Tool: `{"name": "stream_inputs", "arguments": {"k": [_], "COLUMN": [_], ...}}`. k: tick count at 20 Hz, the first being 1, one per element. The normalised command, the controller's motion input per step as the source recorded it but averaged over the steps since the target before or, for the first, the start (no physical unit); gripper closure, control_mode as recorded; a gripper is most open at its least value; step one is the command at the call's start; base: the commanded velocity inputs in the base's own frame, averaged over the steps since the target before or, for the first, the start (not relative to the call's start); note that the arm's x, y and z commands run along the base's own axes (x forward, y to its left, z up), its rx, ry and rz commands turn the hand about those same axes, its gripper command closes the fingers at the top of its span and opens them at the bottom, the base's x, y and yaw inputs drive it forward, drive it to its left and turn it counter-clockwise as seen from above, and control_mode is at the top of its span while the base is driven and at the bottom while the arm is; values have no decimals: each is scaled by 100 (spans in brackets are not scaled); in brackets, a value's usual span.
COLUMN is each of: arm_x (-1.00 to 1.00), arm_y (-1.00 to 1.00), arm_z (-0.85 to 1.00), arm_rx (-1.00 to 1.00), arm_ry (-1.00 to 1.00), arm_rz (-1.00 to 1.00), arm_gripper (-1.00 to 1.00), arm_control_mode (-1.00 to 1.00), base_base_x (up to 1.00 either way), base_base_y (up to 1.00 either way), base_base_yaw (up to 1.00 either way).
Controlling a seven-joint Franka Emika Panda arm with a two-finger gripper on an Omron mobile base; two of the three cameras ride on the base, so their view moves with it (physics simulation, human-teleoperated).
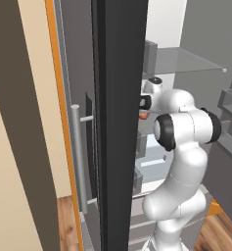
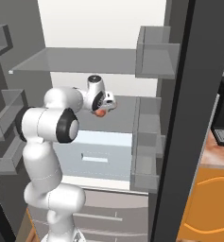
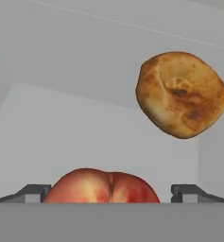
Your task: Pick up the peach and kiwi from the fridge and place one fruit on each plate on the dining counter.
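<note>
1. Two fingers of our gripper stand wide open, one on each side of the peach.
2. We see the peach on a shelf inside the fridge, not held yet.
3. We think the peach could roll away if one finger bumps it first.
4. We could also hit the brown round thing near it if we push in too far.
</note>
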Motion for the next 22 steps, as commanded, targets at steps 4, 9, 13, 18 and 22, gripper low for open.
{"name": "stream_inputs", "arguments": {"k": [4,9,13,18,22], "arm_x": [0,-38,-60,-79,-86], "arm_y": [0,-13,-31,-24,-40], "arm_z": [-63,-88,-94,-82,-36], "arm_rx": [-10,-3,0,10,25], "arm_ry": [13,6,0,-36,-41], "arm_rz": [0,0,0,0,0], "arm_gripper": [-100,100,100,100,100], "arm_control_mode": [-100,-100,-100,-100,-100], "base_base_x": [0,0,0,0,0], "base_base_y": [0,0,0,0,0], "base_base_yaw": [0,0,0,0,0]}}
